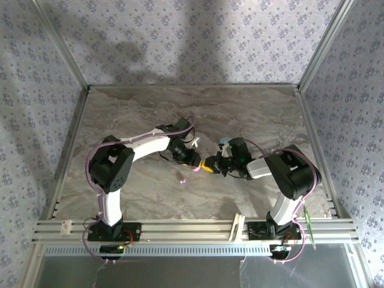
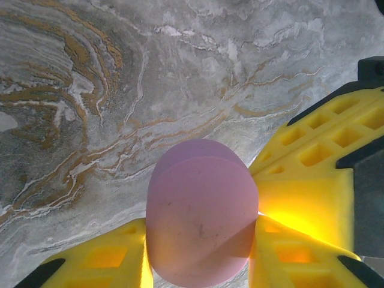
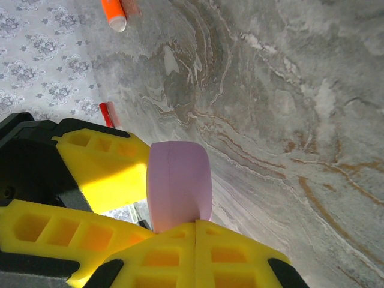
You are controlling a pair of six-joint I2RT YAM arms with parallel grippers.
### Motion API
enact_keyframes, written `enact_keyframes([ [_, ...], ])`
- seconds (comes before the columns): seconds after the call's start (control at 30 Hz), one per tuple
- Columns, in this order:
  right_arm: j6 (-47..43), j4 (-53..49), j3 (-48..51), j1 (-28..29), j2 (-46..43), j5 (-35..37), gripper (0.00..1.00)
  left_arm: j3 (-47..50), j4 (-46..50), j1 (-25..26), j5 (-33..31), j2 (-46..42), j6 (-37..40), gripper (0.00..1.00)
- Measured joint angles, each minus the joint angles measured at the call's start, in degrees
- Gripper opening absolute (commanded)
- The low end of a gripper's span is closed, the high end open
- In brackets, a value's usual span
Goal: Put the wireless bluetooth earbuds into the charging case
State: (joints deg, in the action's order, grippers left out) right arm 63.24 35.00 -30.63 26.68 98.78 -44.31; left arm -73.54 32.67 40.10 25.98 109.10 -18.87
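A pink oval charging case (image 2: 202, 219) is clamped between the yellow fingers of my left gripper (image 2: 201, 237), lid closed, a little above the marble table. In the right wrist view the same case (image 3: 179, 186) stands just beyond my right gripper (image 3: 196, 231), whose two yellow fingers are pressed together with nothing between them, their tips against the case's lower edge. From above, the left gripper (image 1: 193, 161) and right gripper (image 1: 211, 164) meet tip to tip at the table's middle. One tiny pink earbud (image 1: 182, 178) lies on the table just in front of them. The other earbuds are out of view.
An orange pen-like stick (image 3: 113, 13) lies near the patterned wall, with a small red piece (image 3: 107, 114) nearer to me. A pale cyan item (image 1: 224, 141) sits beside the right wrist and a white object (image 1: 195, 141) by the left wrist. Metal rails (image 1: 192, 228) border the table.
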Motion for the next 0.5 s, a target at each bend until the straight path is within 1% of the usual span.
enact_keyframes([
  [0.5, 0.66, 1.25, 0.00, 0.00, 0.00, 0.00, 0.00, 0.00, 0.00, -0.15, 0.00, 0.00, -0.31, 0.37],
])
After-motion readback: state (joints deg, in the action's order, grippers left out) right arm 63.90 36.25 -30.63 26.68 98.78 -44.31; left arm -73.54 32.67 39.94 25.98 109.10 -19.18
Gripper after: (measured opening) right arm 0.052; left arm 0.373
